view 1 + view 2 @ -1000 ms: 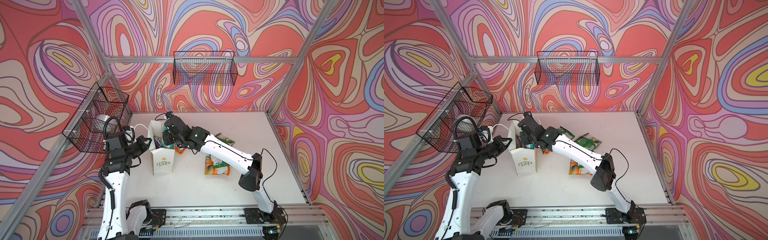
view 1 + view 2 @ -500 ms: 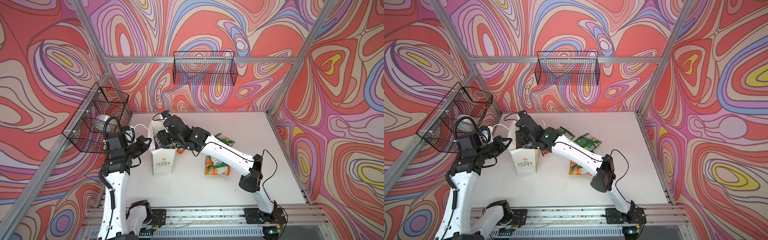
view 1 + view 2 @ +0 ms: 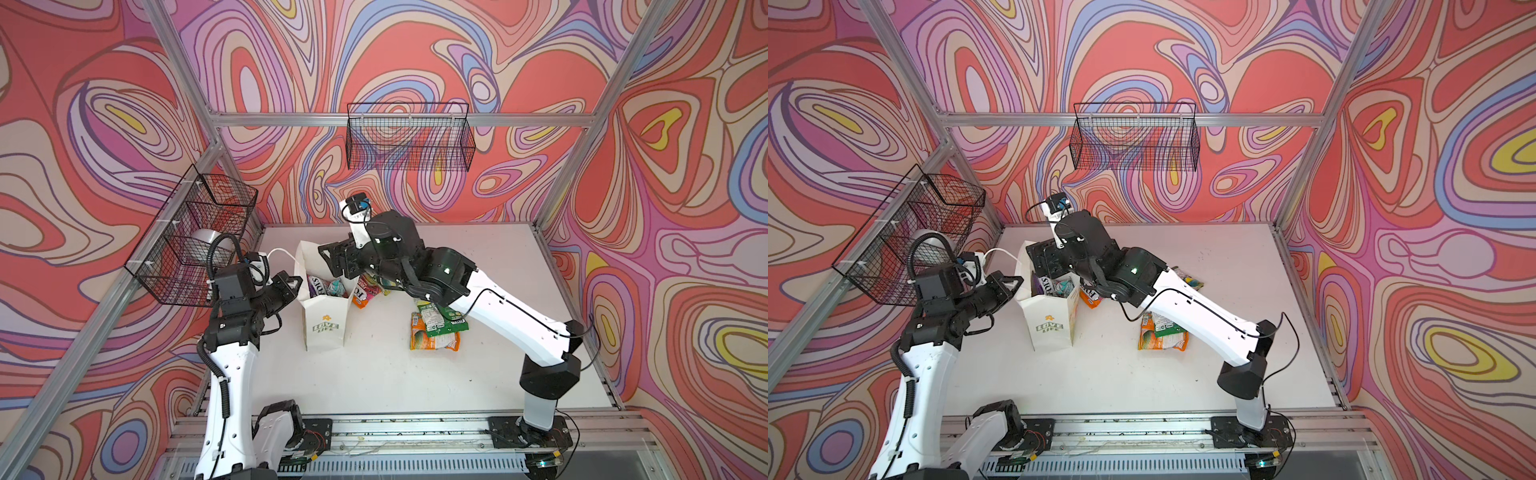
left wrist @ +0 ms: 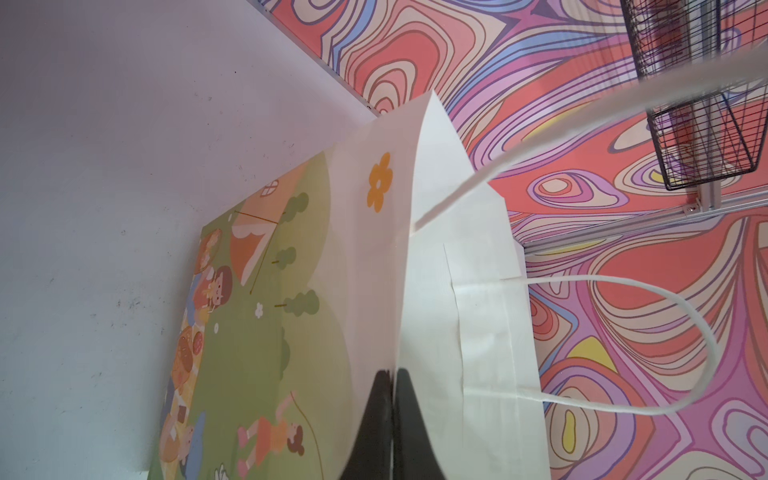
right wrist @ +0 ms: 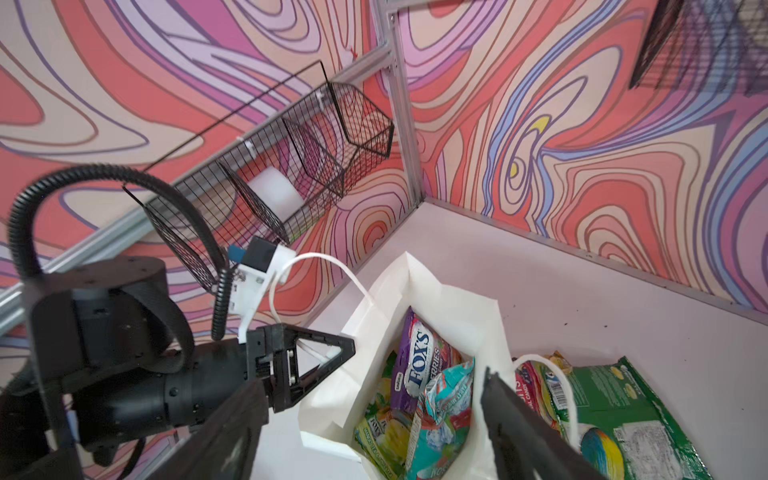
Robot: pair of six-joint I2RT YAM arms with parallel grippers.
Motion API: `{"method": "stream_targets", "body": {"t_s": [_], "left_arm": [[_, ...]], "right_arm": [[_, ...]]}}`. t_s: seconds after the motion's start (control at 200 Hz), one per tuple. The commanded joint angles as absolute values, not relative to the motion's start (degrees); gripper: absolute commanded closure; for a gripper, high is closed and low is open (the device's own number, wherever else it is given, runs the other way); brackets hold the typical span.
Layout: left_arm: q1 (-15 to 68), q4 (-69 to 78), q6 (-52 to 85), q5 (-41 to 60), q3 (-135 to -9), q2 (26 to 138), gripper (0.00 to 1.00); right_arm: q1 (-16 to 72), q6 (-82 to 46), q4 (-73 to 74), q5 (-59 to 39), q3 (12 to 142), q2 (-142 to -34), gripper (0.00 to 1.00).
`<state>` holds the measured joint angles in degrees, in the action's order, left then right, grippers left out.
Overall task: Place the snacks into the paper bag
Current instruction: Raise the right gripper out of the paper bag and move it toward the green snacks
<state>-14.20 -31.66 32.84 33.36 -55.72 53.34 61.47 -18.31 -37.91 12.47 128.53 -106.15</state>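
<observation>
The white paper bag (image 3: 326, 328) stands upright on the left part of the table (image 3: 490, 257), mouth open, and the left hand (image 3: 297, 286) is pinched tight on the rim of its left side. The right hand (image 5: 374, 378) hangs just over the opening, fingers spread wide with nothing between them, above a purple packet (image 5: 419, 361) and a teal packet (image 5: 444, 403) inside. An orange packet (image 3: 362, 297) lies just beside the bag, and a small heap of packets (image 3: 434, 338) lies further right.
</observation>
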Motion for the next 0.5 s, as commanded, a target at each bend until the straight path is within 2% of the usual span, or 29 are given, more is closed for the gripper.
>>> {"method": "stream_targets", "body": {"t_s": [0.0,0.225,0.311,0.491], "left_arm": [[-14.33,-30.01,32.66,33.38,-56.25,53.11,1.0],[-14.34,-30.03,32.52,33.19,-56.33,53.16,1.0],[-14.37,-30.04,32.59,33.31,-56.34,53.13,1.0],[-14.38,-30.06,32.61,33.28,-56.18,53.24,1.0]], "right_arm": [[61.66,-16.45,-38.39,18.53,125.33,-103.34,0.09],[58.55,-18.77,-40.57,26.56,116.63,-94.33,0.02],[53.11,-22.21,-42.28,24.02,112.52,-90.7,0.02],[36.5,-29.49,-39.41,11.47,96.93,-84.5,0.02]]}}
